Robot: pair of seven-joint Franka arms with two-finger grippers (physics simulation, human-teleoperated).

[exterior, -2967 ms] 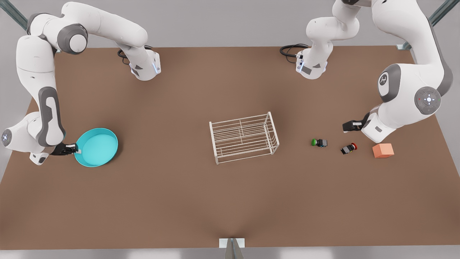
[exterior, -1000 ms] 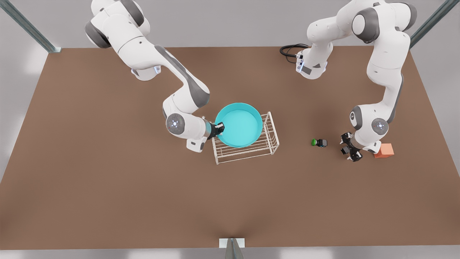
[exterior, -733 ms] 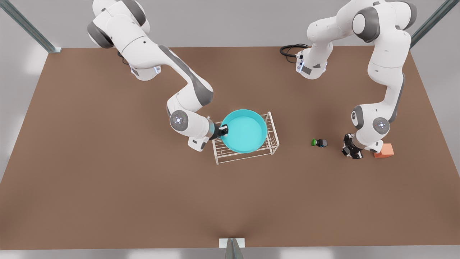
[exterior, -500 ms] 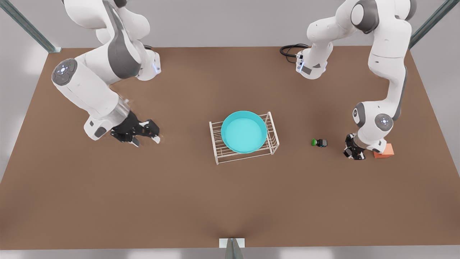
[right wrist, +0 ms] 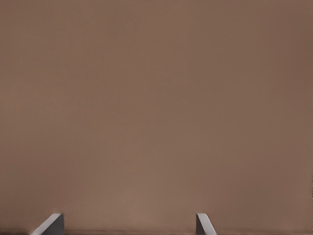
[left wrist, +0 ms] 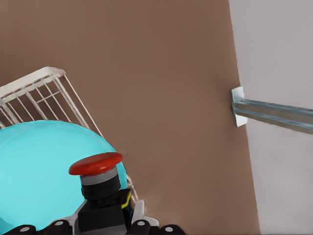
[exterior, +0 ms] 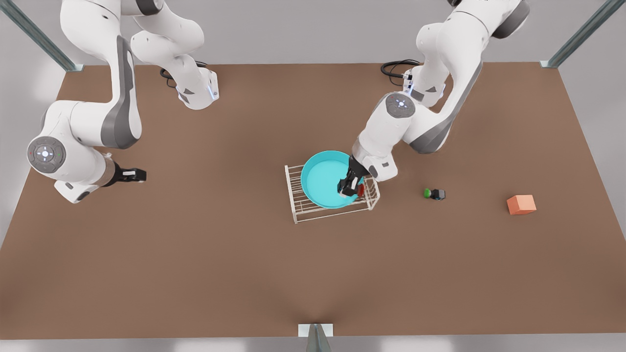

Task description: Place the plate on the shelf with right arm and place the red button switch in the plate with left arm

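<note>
One plate [exterior: 325, 177] sits on one shelf [exterior: 298, 205] on the worktop [exterior: 244, 264], and there are two button switches: a red one [exterior: 361, 190] at the plate's rim on the front view's right, gripped by the left hand [exterior: 351, 188], and a green one [exterior: 434, 194] on the worktop well off from the shelf to the front view's right. One orange cube [exterior: 521, 204] lies farther from the shelf on that same side. There are two arms with two hands, the right hand [exterior: 137, 174] waiting with fingers spread, well off from the shelf to the front view's left.
</note>
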